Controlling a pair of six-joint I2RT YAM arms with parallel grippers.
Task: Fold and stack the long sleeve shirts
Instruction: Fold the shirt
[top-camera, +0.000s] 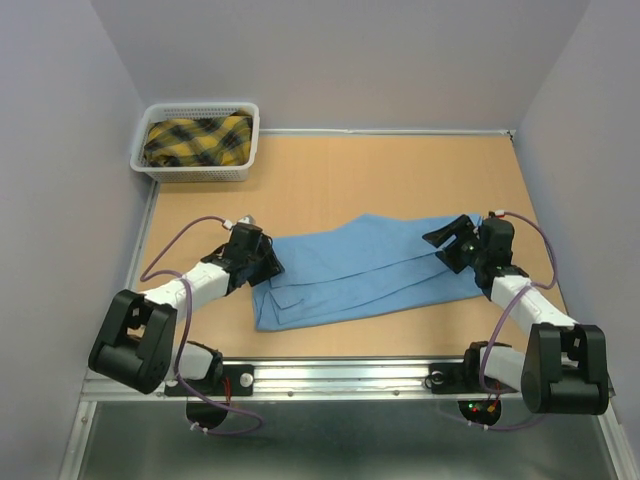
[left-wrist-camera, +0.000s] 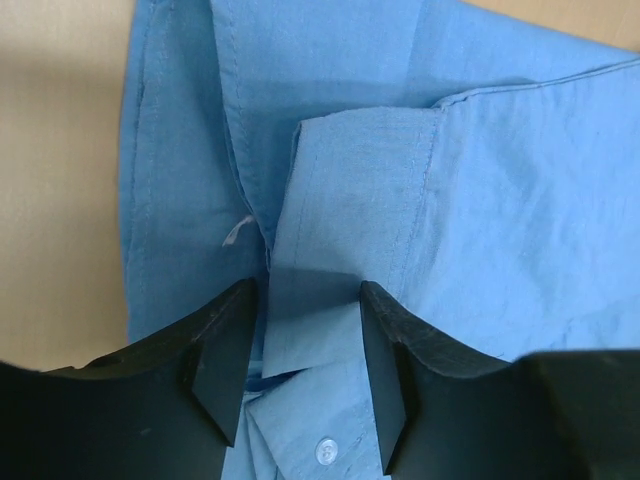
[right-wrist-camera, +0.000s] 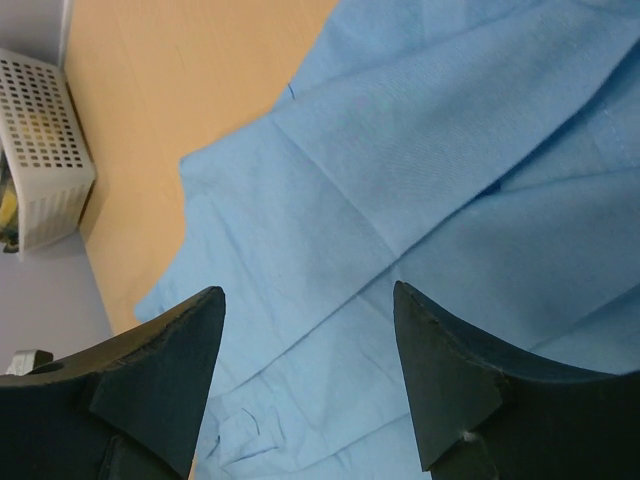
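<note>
One long sleeve shirt, plain light blue, lies folded into a long band across the middle of the table. My left gripper is low over its left end. In the left wrist view its jaws stand apart astride a pointed flap of the shirt with a small white button, and a gap shows on each side. My right gripper hovers over the right end. Its fingers are spread wide above flat cloth, holding nothing.
A white perforated basket stands at the back left corner, also seen in the right wrist view. It holds a yellow and black plaid cloth. Grey walls close in the table on three sides.
</note>
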